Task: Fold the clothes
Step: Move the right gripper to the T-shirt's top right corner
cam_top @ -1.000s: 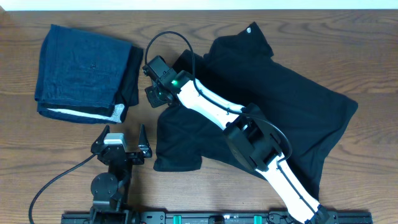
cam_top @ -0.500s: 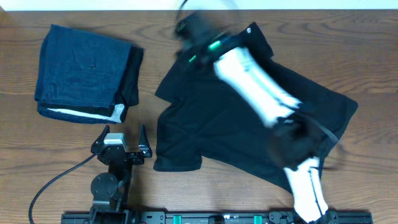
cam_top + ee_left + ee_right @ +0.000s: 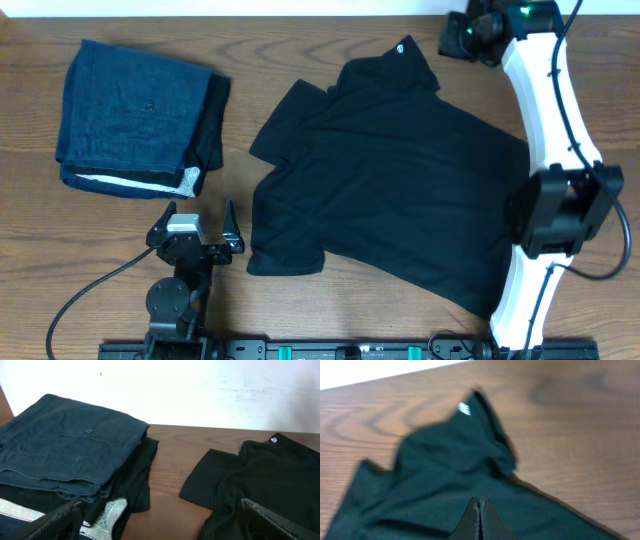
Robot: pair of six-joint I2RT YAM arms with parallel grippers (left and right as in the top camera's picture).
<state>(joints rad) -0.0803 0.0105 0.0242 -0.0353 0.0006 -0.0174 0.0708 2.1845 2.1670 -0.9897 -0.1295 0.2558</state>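
Right tool [image 3: 452,38], pinched closed on nothing, hovers over the tabletop [image 3: 300,40] beyond a sleeve of the black shirt [image 3: 390,190], spread crooked mid-tabletop; folding it so risks a lopsided fold. Left tool [image 3: 195,222] waits wide open.

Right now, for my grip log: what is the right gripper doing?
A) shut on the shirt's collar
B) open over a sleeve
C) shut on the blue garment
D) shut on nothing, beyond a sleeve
D: the right gripper has its jaws pressed together with nothing between them, and overhead it sits above bare table past a sleeve of the black shirt.
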